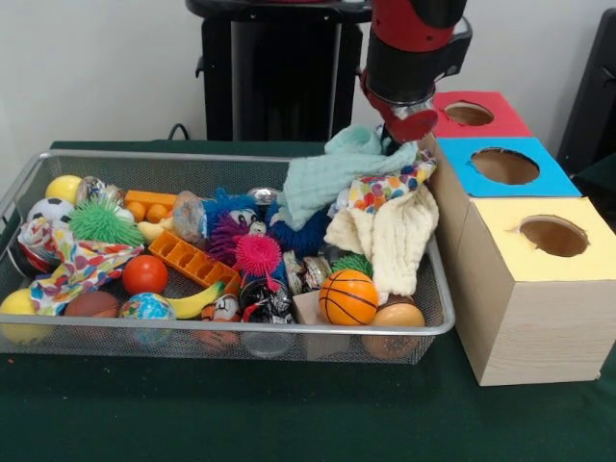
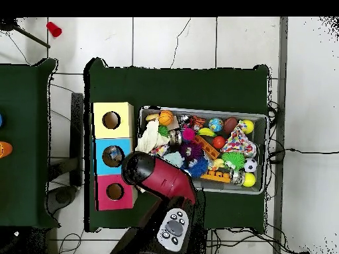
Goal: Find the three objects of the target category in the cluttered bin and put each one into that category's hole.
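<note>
A wire bin (image 1: 192, 159) holds a jumble of balls, toys and cloths. At its right end a mint-green cloth (image 1: 332, 171), a polka-dot cloth (image 1: 390, 188) and a cream knitted cloth (image 1: 397, 241) are heaped up, and the cream one hangs over the rim. My gripper (image 1: 399, 138) reaches down right behind this heap, and the mint cloth hides its tips. Seen from overhead, the arm's head (image 2: 137, 169) sits between the blue box (image 2: 99, 156) and the bin (image 2: 266, 152). Three boxes with round holes stand beside the bin: red (image 1: 500, 120), blue (image 1: 553, 178), yellow (image 1: 500, 231).
Also in the bin are a basketball (image 1: 347, 296), an orange ball (image 1: 144, 274), a pink spiky ball (image 1: 258, 255), a green spiky ball (image 1: 104, 223), a banana (image 1: 197, 303), an orange tray (image 1: 192, 260) and a patterned cloth (image 1: 77, 265). A black stand (image 1: 279, 77) rises behind.
</note>
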{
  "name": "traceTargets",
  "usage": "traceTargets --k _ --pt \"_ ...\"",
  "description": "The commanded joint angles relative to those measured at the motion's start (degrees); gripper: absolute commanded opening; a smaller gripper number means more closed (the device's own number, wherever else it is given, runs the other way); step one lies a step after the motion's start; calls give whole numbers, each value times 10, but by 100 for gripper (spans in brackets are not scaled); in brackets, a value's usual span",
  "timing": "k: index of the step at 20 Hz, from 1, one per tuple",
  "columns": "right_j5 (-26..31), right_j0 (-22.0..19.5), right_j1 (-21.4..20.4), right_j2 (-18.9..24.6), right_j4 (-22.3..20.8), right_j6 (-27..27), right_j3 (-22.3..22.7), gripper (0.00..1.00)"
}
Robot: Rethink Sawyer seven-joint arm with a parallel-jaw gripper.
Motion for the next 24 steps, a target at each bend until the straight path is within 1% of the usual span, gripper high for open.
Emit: traceTargets --k 1,3,5,7,8,9,11,12,15,17,19,21,24 --pt "-61 52 121 -59 -47 114 -79 100" --pt "-72 66 137 -84 -59 116 -93 100" --pt "-88 66 141 -90 -63 105 -95 100" --pt "-92 77 151 -107 -63 108 -101 100" --pt "-89 83 150 -110 -54 118 -98 100" --pt "-88 79 142 -103 -48 117 -90 100" --pt "-68 69 115 -95 -45 99 -77 100" --pt "-48 63 87 -84 -39 91 -63 100" --pt "1 30 13 -67 -40 46 -38 100" --pt "21 11 -20 -60 -45 23 -27 100" --pt "40 -2 -43 -59 -52 9 -24 100" --pt "46 -9 -53 -62 -59 3 -27 100" --pt "37 -16 -57 -66 -76 -2 -33 100"
